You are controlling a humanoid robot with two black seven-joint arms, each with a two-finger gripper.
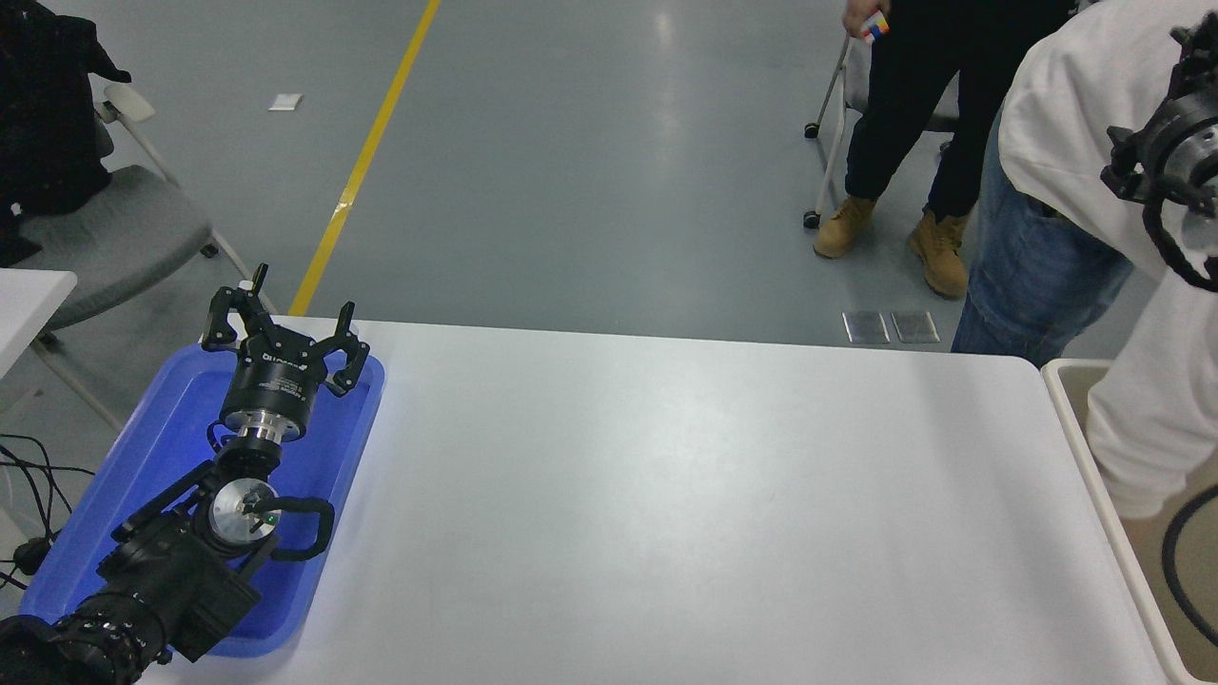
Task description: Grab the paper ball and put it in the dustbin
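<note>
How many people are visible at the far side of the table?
2. One in a white top bends over the dustbin at right; one in black trousers stands behind. Others may be out of frame.

1. Left arm (171, 561): matte black housings, silver disc joint cap, looped black cable at the wrist.
2. Left gripper (285, 338): black cylinder body, small white print, silver collar, linkage fingers.
3. Right arm (1175, 157): black, silver ring, black cable loop.
</note>
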